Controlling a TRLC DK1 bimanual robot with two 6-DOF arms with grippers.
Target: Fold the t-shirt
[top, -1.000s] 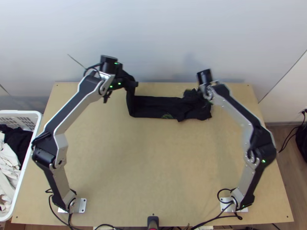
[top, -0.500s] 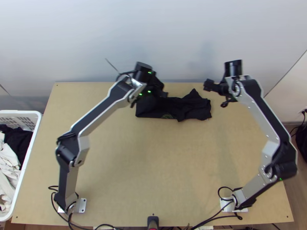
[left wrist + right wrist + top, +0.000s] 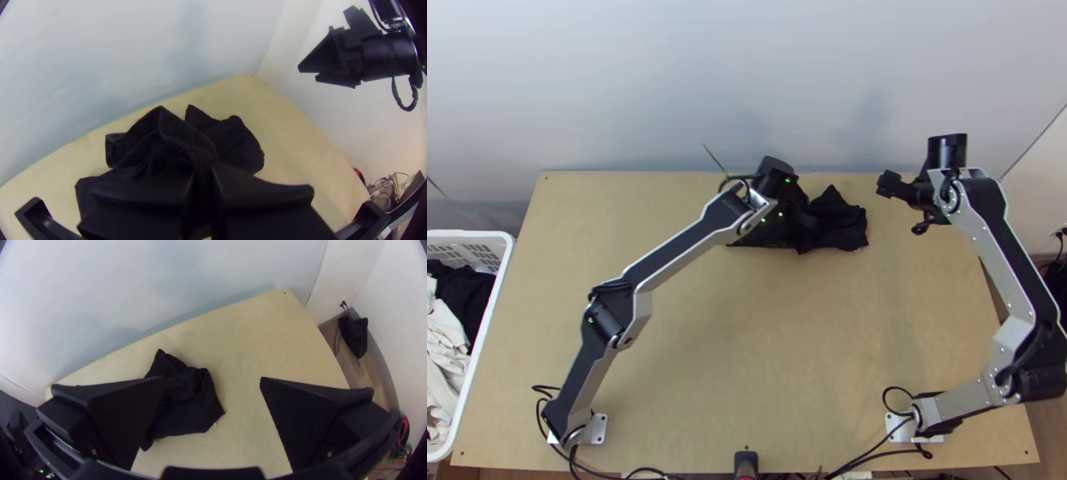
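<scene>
Pale wall [image 3: 747, 72] rises behind my wooden worktop [image 3: 707, 344], and close under it, along the far edge and a little right of the middle, lies the black t-shirt [image 3: 841, 226]. A white basket [image 3: 475, 234] of other clothes stands beyond the left edge.

I judge myself well into the folding, though not finished. The shirt lies as a compact, layered bundle rather than spread out, so I take the larger folds to be made. My left gripper [image 3: 204, 173] is pressed together on a gathered part of it, and the cloth climbs in creases to the fingertips; whether that is a hem or a sleeve I cannot tell. I read this as a fold across, part done, with the held part yet to be laid down and let go.

My right gripper [image 3: 212, 380] is spread wide and holds nothing, apart from the cloth on its left side. The end nearest it is rumpled, with a corner poking toward the wall, so tucking that in, squaring the edges and smoothing the top seem left to do.
</scene>
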